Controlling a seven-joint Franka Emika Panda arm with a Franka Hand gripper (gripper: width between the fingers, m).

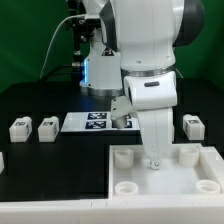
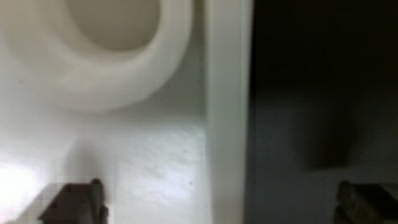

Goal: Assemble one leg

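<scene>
Exterior view: a black counter [image 1: 50, 180] runs back to a green backdrop [image 1: 30, 40]. The white arm [image 1: 150, 40] fills the middle of the picture and hides much of what lies behind it. It reaches down so that the gripper [image 1: 153, 162] sits at the rear wall of the large white tray [image 1: 170, 195], between the tray's two back corner sockets. From here I cannot tell how the jaws stand.

The marker board [image 1: 93, 122] lies flat behind the tray, and its end toward the exterior view's right is covered by the arm's wrist. A lone leg [image 1: 194, 125] stands on the counter at the exterior view's right, just behind the tray's far corner and apart from the gripper. On the exterior view's left, an outer leg [image 1: 20, 128] and an inner leg [image 1: 46, 128] stand just beside each other, near the board's end. None of the legs is held.

Wrist view: the picture is blurred. The tray [image 2: 125, 150] appears as a pale surface with one round socket [image 2: 116, 25], ending at a straight edge beside the dark counter [image 2: 329, 90]. The two fingers [image 2: 71, 205] of the gripper [image 2: 221, 203] are spread wide apart with nothing clasped between them. One is over the tray and the other over the counter.
</scene>
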